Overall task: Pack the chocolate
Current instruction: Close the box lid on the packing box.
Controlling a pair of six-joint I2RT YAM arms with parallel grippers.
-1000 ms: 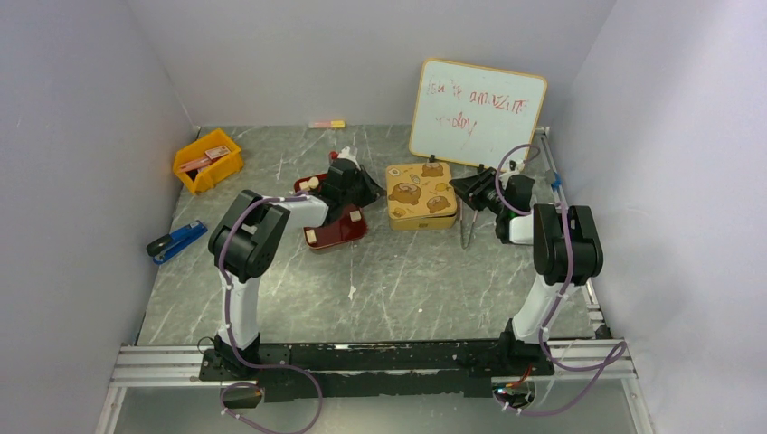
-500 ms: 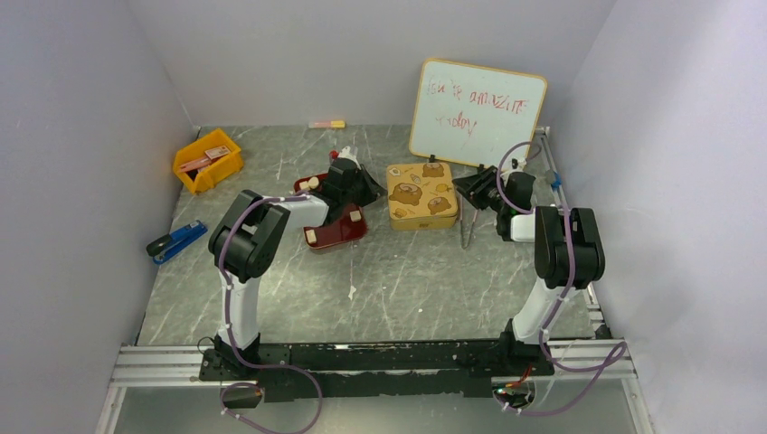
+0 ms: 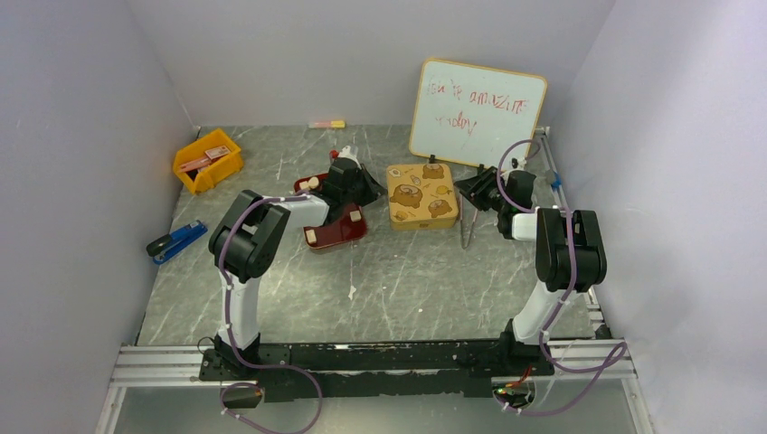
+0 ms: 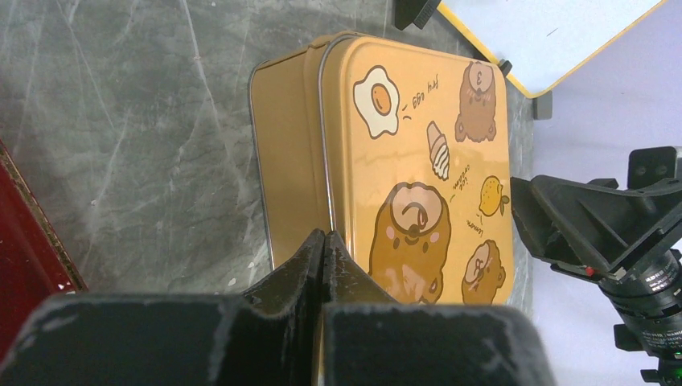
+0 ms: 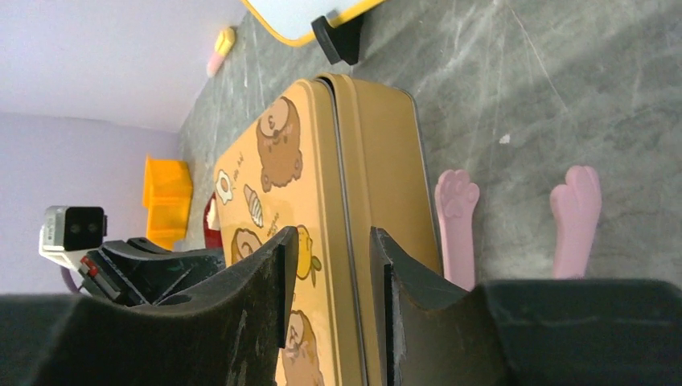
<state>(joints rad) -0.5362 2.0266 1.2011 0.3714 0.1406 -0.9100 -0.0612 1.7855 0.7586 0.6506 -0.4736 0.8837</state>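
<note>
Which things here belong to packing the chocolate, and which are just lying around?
For the job: chocolate pieces, red tray holding them, gold tin.

Lying about: yellow bin, blue stapler, whiteboard, pink-tipped tongs, small pink-yellow block by the back wall.

left arm [image 3: 246, 242], right arm [image 3: 565, 246]: bulky black joint housings with white link sections between. lilac cable [image 3: 517, 146] loops along each arm and trails out at base. Both bases bolted to black plate [image 3: 380, 354] on aluminium rail [image 3: 163, 366]. left fingers [image 4: 297, 269]: matte black, wedge-shaped, edges scuffed pale. right fingers [image 5: 253, 322]: same black, rough-textured. Small white camera box [image 5: 72, 227] on left wrist.
</note>
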